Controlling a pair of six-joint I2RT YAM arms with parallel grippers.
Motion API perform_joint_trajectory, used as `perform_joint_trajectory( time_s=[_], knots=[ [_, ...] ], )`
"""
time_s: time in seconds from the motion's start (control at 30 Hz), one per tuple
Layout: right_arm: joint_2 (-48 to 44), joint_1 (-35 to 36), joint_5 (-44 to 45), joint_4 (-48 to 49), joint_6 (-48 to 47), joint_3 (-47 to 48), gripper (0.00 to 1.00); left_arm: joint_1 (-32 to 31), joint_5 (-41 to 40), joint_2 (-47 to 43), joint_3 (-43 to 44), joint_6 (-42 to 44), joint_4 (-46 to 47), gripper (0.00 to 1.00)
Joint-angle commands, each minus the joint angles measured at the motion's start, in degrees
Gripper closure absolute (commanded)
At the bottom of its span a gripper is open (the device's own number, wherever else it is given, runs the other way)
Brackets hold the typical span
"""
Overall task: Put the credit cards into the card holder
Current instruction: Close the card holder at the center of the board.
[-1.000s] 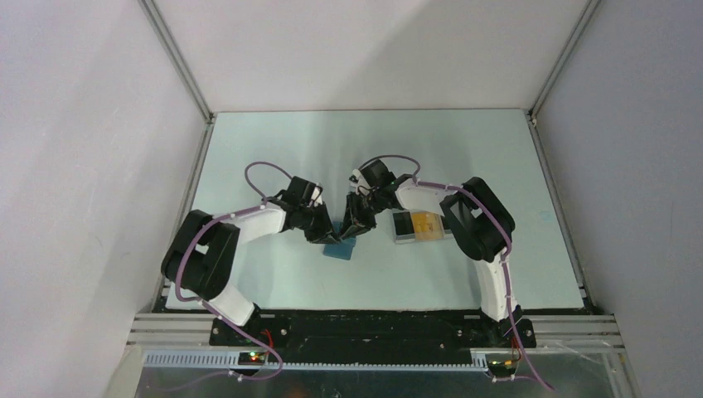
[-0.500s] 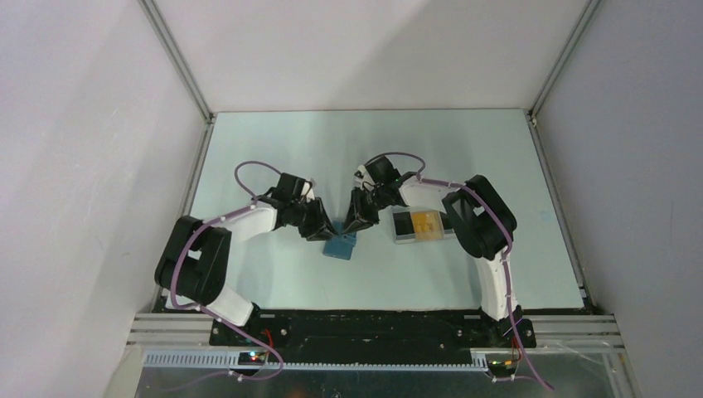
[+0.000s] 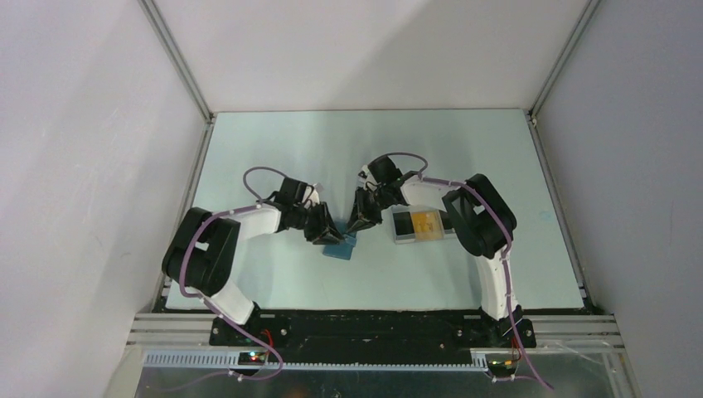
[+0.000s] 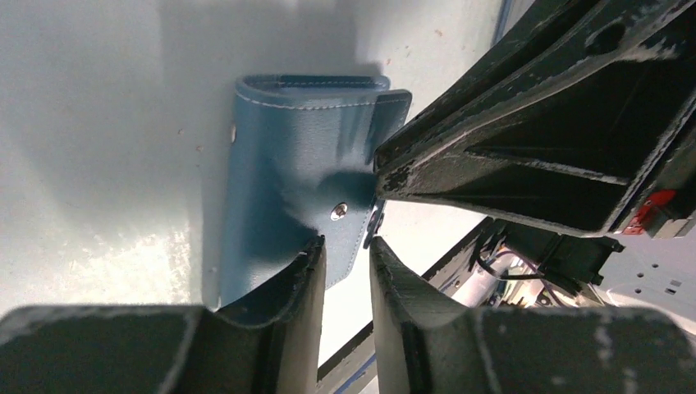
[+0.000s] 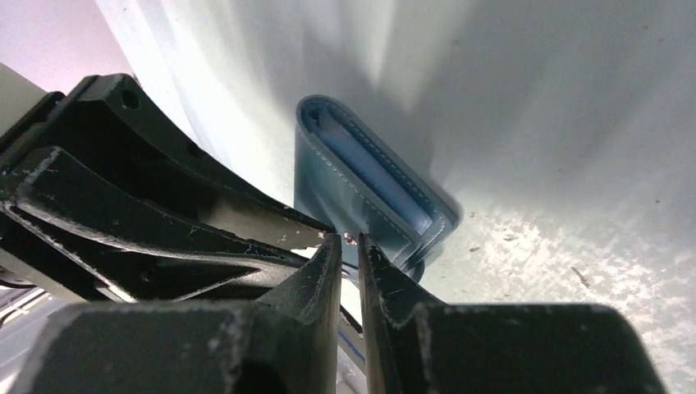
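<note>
The left gripper (image 4: 346, 246) stands a little open, with a narrow gap between its two black fingers (image 4: 302, 283). The free edge of a blue flap (image 4: 324, 176) shows in that gap. From where I stand I cannot tell whether the fingers actually press on it.

The right gripper (image 5: 349, 244) is drawn almost together, with only a slit between its tips. Whether anything is pinched in that slit I cannot tell.

Both sets of tips sit right at the card holder (image 4: 271, 123), the left gripper coming in from its left and the right gripper from its right. The two noses are close together above the flap's edge.

The card holder is blue and folded, and it lies on the pale table (image 3: 273, 149) between the two arms. It sits a touch nearer the arm bases than the gripper tips do. The flap wraps over it and carries a small metal snap (image 4: 338, 212) near its edge. Seen from the right wrist, one end of the holder shows paler blue leaves stacked inside the stitched cover.

To the right of the card holder, near it but not touching, is a clear tray (image 3: 396, 239). In it a black card (image 3: 404, 222) and a yellow-orange card (image 3: 428, 223) lie side by side, the black one toward the card holder. The right arm reaches in past the tray's far side.
</note>
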Motion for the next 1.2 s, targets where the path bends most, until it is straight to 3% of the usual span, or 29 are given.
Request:
perform_joint_trajectory(
  time_s=[0.0, 0.8, 1.0, 1.17],
  knots=[
    [1.65, -0.05, 1.19, -1.42, -0.91, -0.26, 0.83, 0.14, 3.36, 0.61, -1.71, -0.05, 5.05, 0.69],
    [3.73, 0.42, -0.29, -1.48, -1.05, -0.26, 0.84, -0.28, 1.91, 3.46, 2.0, 0.02, 6.2, 0.71],
    [3.97, 0.32, -0.51, -1.44, -1.08, -0.26, 0.84, -0.3, 1.96, 4.27, 3.15, 0.54, 5.47, 0.8],
    [3.9, 0.31, -0.61, -1.41, -1.0, -0.23, 0.84, -0.29, 1.9, 4.32, 3.3, 1.35, 4.78, 0.93]
  ],
)
